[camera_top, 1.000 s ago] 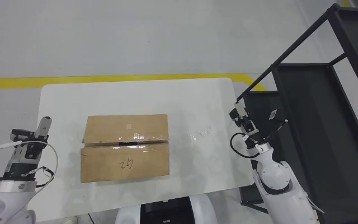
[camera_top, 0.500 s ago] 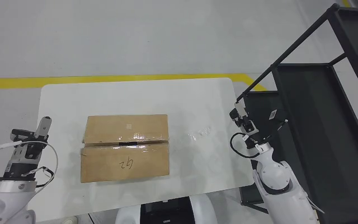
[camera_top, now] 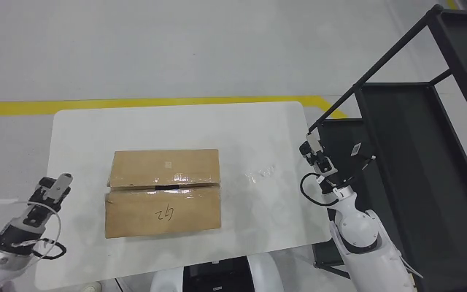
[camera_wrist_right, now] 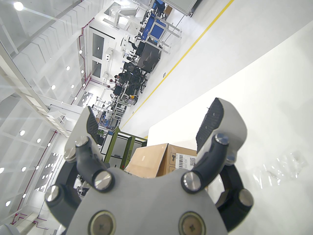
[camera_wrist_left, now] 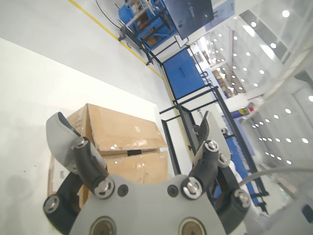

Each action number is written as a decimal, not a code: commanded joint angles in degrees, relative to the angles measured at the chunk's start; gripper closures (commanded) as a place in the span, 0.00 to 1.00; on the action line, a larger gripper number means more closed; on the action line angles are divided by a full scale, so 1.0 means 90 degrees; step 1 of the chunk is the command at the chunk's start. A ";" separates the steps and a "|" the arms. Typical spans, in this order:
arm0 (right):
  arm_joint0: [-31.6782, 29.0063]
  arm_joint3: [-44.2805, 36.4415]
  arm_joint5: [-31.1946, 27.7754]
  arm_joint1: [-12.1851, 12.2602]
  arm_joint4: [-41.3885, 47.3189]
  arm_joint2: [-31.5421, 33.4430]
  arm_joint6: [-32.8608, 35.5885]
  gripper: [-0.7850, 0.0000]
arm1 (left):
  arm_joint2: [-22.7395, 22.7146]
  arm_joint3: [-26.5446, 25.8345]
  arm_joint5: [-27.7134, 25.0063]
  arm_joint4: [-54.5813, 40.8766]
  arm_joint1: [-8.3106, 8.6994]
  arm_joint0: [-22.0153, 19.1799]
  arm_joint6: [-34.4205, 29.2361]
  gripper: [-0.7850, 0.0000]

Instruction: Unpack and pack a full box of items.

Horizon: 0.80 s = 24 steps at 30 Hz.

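Shifted since 1 s ago: left claw point(camera_top: 55, 183), now lower and tipped toward the box, just inside the table's left edge. Right claw point(camera_top: 314, 150) unchanged at the right edge.

Item 1: cardboard box point(camera_top: 164, 193).
- Location: flat on the white table point(camera_top: 270, 124), left of centre, well apart from both claws.
- Condition: closed; 2 top flaps meet at a taped seam point(camera_top: 168, 188) with a dark gap midway.

Item 2: crumpled clear plastic film point(camera_top: 259, 174), loose on the table between box and right claw.

Claws:
- Left claw point(camera_wrist_left: 133, 121): spread wide, empty, aimed at the box's near short side.
- Right claw point(camera_wrist_right: 152, 110): spread wide, empty, facing the opposite short side.

Handling, as a judgement:
- Probably heavy if full, so likely better slid or opened in place than lifted by 1 claw.
- Walls and corners stiff; flap panels soft and apt to buckle under a pinch.
- Tape glossy, likely slippery.
- Best hold for opening: free flap edge at the seam gap. For moving: 2 opposite short sides, 1 claw each.
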 commanded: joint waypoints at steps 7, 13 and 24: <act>0.0000 0.0000 0.0000 0.0000 0.0000 0.0000 0.0000 0.00 | -0.0604 0.0733 -0.0425 -0.1837 0.0120 0.0025 -0.2174 0.00; 0.0000 0.0000 0.0000 0.0000 0.0000 0.0000 0.0000 0.00 | -0.0604 0.0733 -0.0425 -0.1837 0.0120 0.0025 -0.2174 0.00; 0.0000 0.0000 0.0000 0.0000 0.0000 0.0000 0.0000 0.00 | -0.0031 0.0926 0.0023 -0.1689 0.0156 -0.0215 -0.2405 0.00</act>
